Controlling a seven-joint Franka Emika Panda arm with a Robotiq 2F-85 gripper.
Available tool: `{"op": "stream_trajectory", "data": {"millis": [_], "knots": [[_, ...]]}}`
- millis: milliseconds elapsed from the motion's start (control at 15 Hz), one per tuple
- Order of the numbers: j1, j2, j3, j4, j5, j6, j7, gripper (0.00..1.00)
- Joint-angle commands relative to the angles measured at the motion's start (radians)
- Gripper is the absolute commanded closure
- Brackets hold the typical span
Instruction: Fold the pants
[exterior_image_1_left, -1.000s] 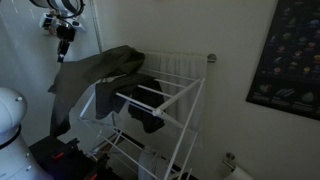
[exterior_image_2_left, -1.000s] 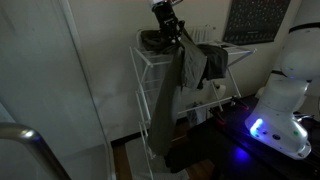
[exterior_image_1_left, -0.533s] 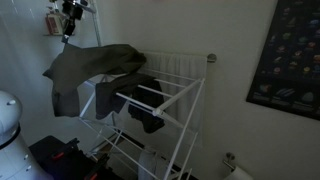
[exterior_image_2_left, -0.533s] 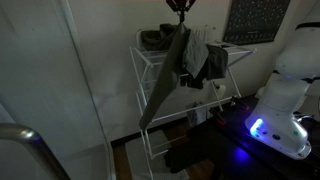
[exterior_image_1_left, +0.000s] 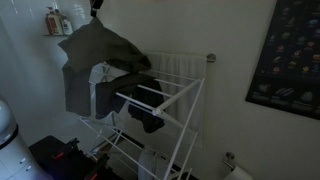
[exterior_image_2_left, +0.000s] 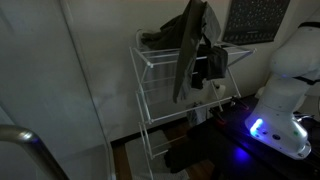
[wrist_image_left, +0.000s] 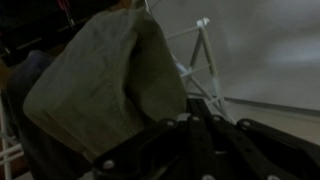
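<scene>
Gripper (wrist_image_left: 190, 126): jaws pinched tight on a fold of the pants (wrist_image_left: 100, 80). In the wrist view the dark fingers sit at the bottom edge and the olive cloth bunches up right against them. In both exterior views the gripper is at or past the top edge, too cut off to read

Pants: held high, hanging from a single point at the top of the picture. In an exterior view the pants (exterior_image_1_left: 96, 58) spread as a broad sheet left of the rack (exterior_image_1_left: 172, 100); the lower edge hangs free in the air, and the right-hand corner seems to rest on the rack's top rails near the wall. In an exterior view the pants (exterior_image_2_left: 190, 45) read as a long narrow drape, slightly tilted, in front of the upper tiers of the rack (exterior_image_2_left: 148, 95), with the free end about level with its middle

Black garment (exterior_image_1_left: 150, 122): draped over the upper rails of the rack, below and right of the pants, apart from them

Poster (exterior_image_1_left: 295, 55): dark, on the wall far right, well apart from the rack

Robot base (exterior_image_2_left: 290, 70): white, right of the rack, blue glow at its foot
</scene>
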Motion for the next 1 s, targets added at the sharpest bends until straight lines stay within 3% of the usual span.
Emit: {"op": "stream_trajectory", "data": {"millis": [0,267,533,933], "knots": [[-0.048,0.067,-0.042,0.042,0.051,0.171,-0.120,1.00],[-0.032,0.164,-0.052,0.040,0.141,0.366,-0.263,1.00],[-0.013,0.248,-0.018,0.059,0.225,0.452,-0.371,1.00],[-0.002,0.290,0.019,0.080,0.252,0.606,-0.506,1.00]]}}
